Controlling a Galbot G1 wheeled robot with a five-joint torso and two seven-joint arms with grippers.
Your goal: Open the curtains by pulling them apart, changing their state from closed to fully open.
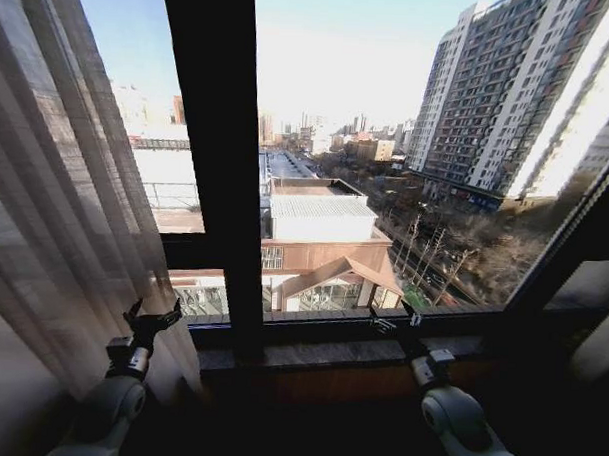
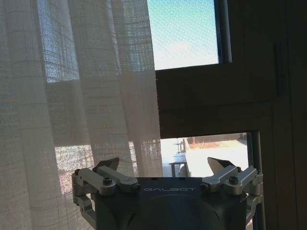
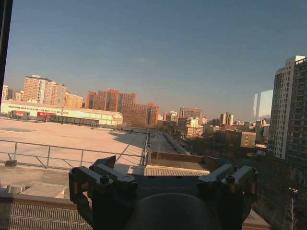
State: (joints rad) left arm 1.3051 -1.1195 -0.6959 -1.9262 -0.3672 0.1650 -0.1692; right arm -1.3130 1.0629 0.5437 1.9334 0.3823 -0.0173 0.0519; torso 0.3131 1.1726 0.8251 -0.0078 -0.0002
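One sheer cream curtain (image 1: 55,199) hangs in pleats, gathered at the left side of the window. My left gripper (image 1: 149,321) is raised beside the curtain's inner edge, open, with nothing between its fingers. In the left wrist view the same curtain (image 2: 72,96) hangs just ahead of the open left gripper (image 2: 163,165), apart from it. My right gripper (image 1: 396,319) is raised in front of the bare glass near the window sill (image 1: 320,351), open and empty. In the right wrist view the right gripper (image 3: 160,165) faces the city outside.
A dark vertical window post (image 1: 222,165) stands between the two arms. A slanted dark frame (image 1: 574,237) closes the window on the right, with a dim pale shape (image 1: 600,348) below it. A dark wall runs under the sill.
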